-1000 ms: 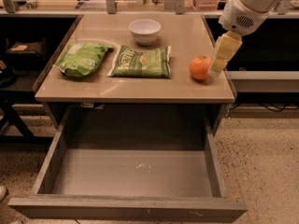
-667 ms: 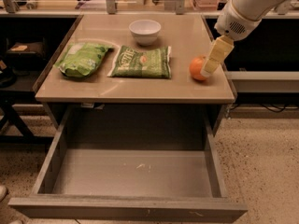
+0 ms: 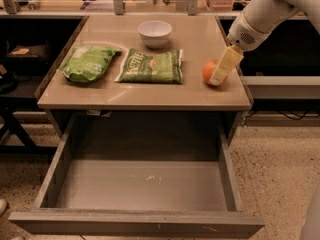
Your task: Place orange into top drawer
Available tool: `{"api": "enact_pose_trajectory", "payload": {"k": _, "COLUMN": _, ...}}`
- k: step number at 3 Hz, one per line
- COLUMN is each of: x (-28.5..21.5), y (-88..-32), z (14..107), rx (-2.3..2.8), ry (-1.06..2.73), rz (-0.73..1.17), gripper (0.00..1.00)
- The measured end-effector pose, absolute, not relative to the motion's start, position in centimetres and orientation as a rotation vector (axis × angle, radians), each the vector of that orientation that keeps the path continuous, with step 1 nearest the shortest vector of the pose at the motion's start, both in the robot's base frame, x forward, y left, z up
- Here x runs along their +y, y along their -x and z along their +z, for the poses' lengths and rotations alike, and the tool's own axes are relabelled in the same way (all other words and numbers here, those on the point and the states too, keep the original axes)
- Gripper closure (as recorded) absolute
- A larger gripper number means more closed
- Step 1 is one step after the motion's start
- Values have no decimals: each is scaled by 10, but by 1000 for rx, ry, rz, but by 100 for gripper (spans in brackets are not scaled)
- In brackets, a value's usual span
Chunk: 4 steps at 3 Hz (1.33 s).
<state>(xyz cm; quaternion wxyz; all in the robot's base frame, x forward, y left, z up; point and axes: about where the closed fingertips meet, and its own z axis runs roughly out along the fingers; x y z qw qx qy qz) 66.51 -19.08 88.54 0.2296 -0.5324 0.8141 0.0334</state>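
Observation:
The orange (image 3: pixel 208 72) sits on the tan table top (image 3: pixel 145 96) near its right edge. My gripper (image 3: pixel 222 68) reaches down from the upper right and is open just above the orange, with one cream finger (image 3: pixel 225 65) covering the fruit's right side. The orange rests on the table. The top drawer (image 3: pixel 140 184) is pulled fully open below the table's front edge; its flat grey bottom holds nothing.
A white bowl (image 3: pixel 155 32) stands at the back middle of the table. A green bag (image 3: pixel 87 62) lies at the left and a green chip packet (image 3: pixel 152 66) in the middle. Shelves and dark benches flank the table.
My gripper has moved left and down, from beside the orange's right to just above it, now overlapping the fruit. The orange has not moved.

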Motion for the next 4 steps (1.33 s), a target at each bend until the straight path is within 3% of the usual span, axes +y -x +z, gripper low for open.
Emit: {"api": "enact_pose_trajectory", "payload": {"k": 4, "x": -190, "y": -676, "z": 850, "rx": 2296, "ry": 1455, "rz": 185, "gripper": 0}}
